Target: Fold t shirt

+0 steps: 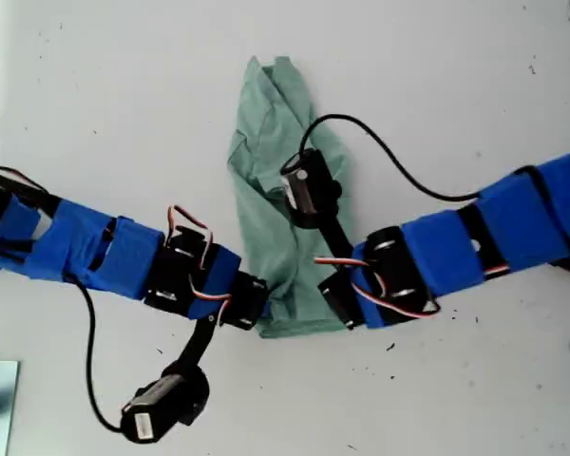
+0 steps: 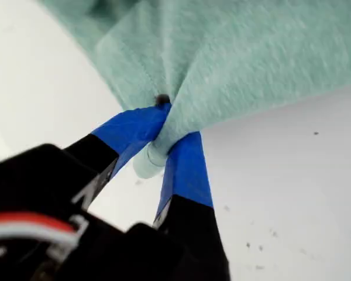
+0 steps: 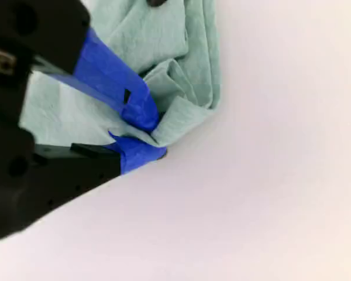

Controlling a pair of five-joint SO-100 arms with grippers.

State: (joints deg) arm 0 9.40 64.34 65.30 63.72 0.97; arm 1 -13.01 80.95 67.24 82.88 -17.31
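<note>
**Both grippers pinched on the shirt's near corners**

My first gripper [image 2: 164, 132] has its two blue-taped fingers [image 2: 134, 129] closed together on a bunched fold of the t shirt [image 2: 234, 52], with a small roll of the hem squeezed out between them. The cloth fans away from the pinch and hangs taut above the white table [image 2: 292, 193], so that corner looks lifted a little.

My second gripper [image 3: 145, 133] is likewise clamped on the shirt [image 3: 164, 41]: its blue fingertips [image 3: 137, 153] bite a folded corner where several layers stack at the edge. That corner is held up above the table [image 3: 251, 193].

In the exterior view the shirt [image 1: 280, 152] lies as a narrow, crumpled strip in the middle of the table [image 1: 95, 95], running from the top of the view down to a wider hem between the two arms. One gripper [image 1: 258, 318] meets the hem from the exterior view's left, the other [image 1: 347, 306] from the exterior view's right. Which is first or second I cannot tell. A black camera module with its cable [image 1: 389, 157] rides over the shirt's middle.
</note>
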